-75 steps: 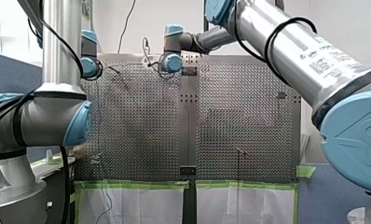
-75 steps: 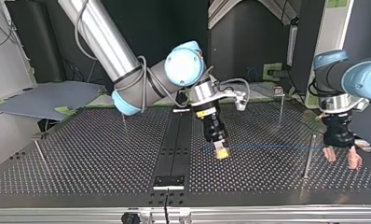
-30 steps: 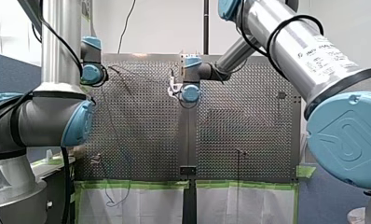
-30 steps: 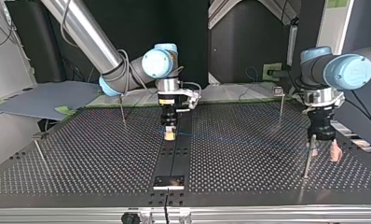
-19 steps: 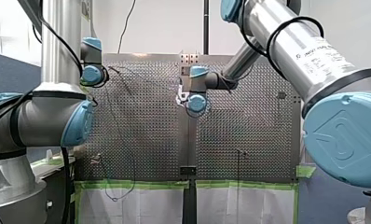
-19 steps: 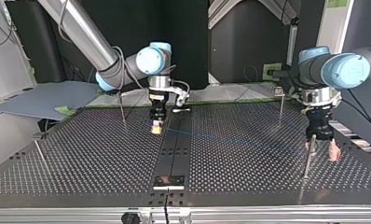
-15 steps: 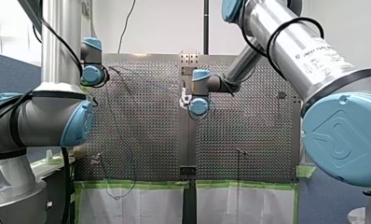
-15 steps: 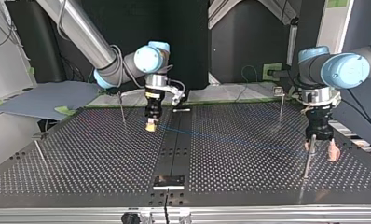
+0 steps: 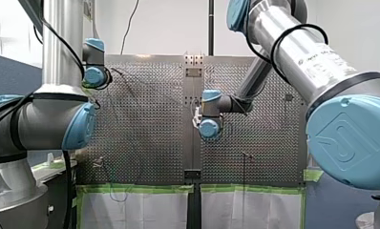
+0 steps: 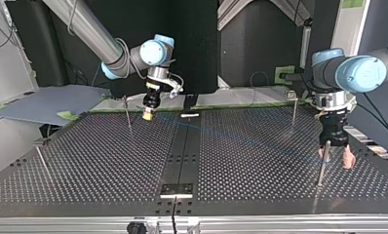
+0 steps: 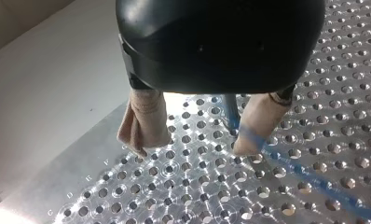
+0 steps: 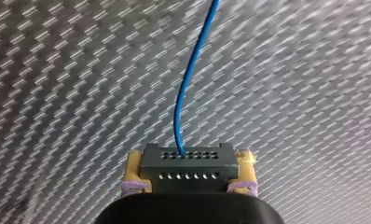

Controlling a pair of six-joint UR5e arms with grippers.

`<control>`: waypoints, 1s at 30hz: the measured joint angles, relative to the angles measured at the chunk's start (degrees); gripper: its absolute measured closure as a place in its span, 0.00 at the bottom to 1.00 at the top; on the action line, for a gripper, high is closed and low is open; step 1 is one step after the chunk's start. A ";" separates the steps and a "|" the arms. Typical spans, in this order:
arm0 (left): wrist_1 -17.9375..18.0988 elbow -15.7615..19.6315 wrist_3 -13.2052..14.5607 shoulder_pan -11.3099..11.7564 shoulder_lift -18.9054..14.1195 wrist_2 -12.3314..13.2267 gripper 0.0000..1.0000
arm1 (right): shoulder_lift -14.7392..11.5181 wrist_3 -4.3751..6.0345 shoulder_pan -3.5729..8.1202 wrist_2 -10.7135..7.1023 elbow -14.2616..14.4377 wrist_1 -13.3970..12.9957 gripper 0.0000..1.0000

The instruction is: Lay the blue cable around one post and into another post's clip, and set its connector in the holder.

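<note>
My right gripper (image 12: 188,175) is shut on the dark connector (image 12: 188,163), yellow pads on both sides of it. The blue cable (image 12: 193,70) leaves the connector and runs ahead over the perforated plate. In the top view my right gripper (image 10: 147,115) hangs at the far left-centre, close to a thin post (image 10: 127,114). The cable (image 10: 241,139) stretches from there across to a post (image 10: 322,163) at the right. My left gripper (image 10: 336,157) stands open just behind that post. In the left wrist view its beige fingers (image 11: 144,119) flank the post (image 11: 230,109), and the cable (image 11: 309,175) passes one fingertip.
A post with a clip on top (image 10: 292,105) stands at the top view's far right, and another post (image 10: 42,163) near the left edge. A black block (image 10: 177,189) sits on the centre rail near the front edge, and a small pale piece (image 10: 189,115) lies farther back.
My right gripper has carried the connector leftward and farther back in the top view, drawing the cable along. My left gripper has moved leftward to its post, still open.
</note>
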State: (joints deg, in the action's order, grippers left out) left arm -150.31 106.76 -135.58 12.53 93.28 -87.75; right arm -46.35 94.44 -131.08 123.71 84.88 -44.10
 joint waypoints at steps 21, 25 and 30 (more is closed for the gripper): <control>0.00 0.02 -0.12 0.26 0.00 0.00 0.00 | 6.93 9.53 2.15 8.17 12.22 -12.23 0.98; 0.00 0.02 -0.12 0.28 -0.01 0.01 0.00 | 6.98 9.58 2.93 9.23 14.73 -14.74 0.98; 0.00 0.02 -0.28 0.24 0.00 0.14 0.00 | 6.98 9.48 4.69 9.47 17.78 -17.79 0.98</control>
State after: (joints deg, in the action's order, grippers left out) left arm -150.30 106.78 -135.86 12.77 93.28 -87.61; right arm -39.37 103.92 -126.40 133.18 102.66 -61.89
